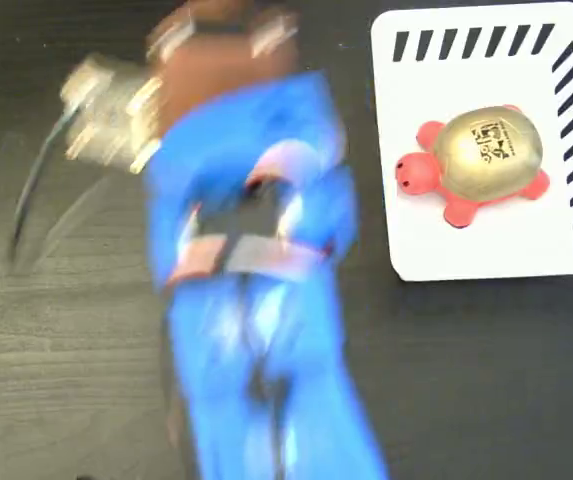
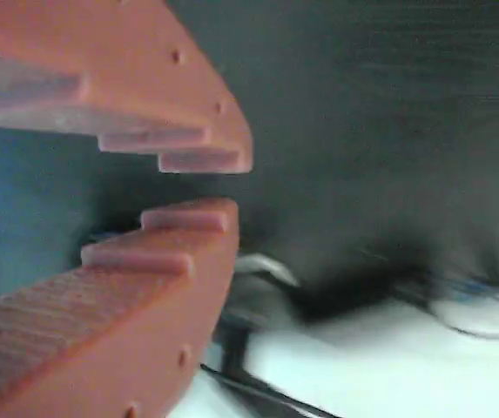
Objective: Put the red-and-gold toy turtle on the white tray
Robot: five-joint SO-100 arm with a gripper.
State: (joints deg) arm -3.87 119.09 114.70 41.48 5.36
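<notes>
1. Orange stepped fingers [image 2: 188,187] of the gripper [image 2: 198,185] stand narrowly apart in the wrist view, holding nothing.
2. Blue arm [image 1: 256,300] is motion-blurred in the fixed view, left of the tray [image 1: 436,240] and clear of it.
3. Turtle [image 1: 476,160] sits on the tray, far right, head pointing left.
4. Risk: a fast swing rightward could clip the tray and shift the turtle.
</notes>
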